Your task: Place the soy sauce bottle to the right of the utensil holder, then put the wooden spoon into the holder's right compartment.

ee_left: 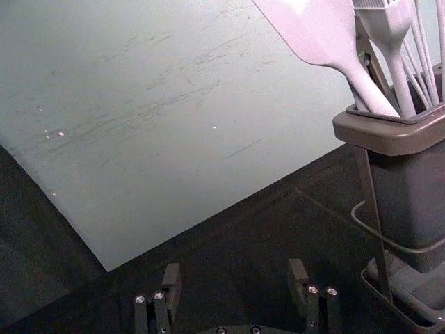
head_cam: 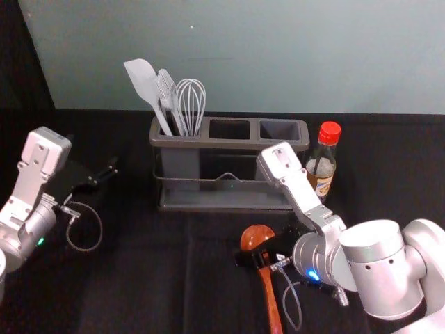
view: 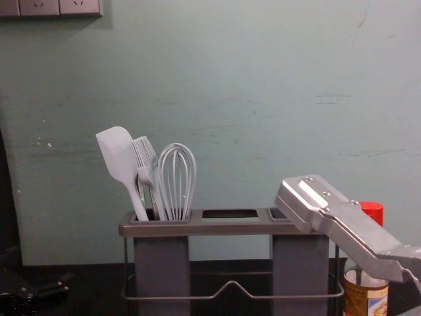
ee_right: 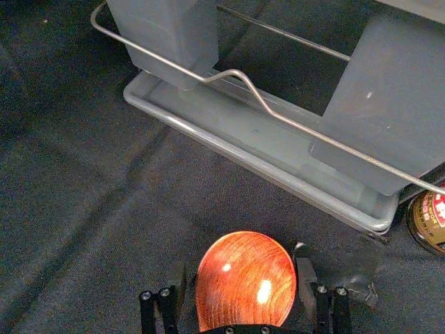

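Note:
The soy sauce bottle (head_cam: 322, 161) stands upright, red-capped, right of the grey utensil holder (head_cam: 226, 198); its lower part shows in the right wrist view (ee_right: 430, 221). The holder's right compartment (head_cam: 280, 130) looks unoccupied. On the dark cloth in front lies the wooden spoon (head_cam: 270, 296), bowl towards the holder. My right gripper (head_cam: 261, 256) is low over the spoon just below its bowl; in the right wrist view my right gripper (ee_right: 242, 296) is open, with the bowl (ee_right: 245, 282) between its fingers. My left gripper (head_cam: 108, 174) hangs left of the holder, open in the left wrist view (ee_left: 236, 285).
A white spatula (head_cam: 142, 82), a brush (head_cam: 167, 90) and a whisk (head_cam: 190, 101) stand in the holder's left compartment. Behind the holder rises a pale green wall (view: 263, 99). My right arm's white link reaches up in front of the holder's right end, near the bottle.

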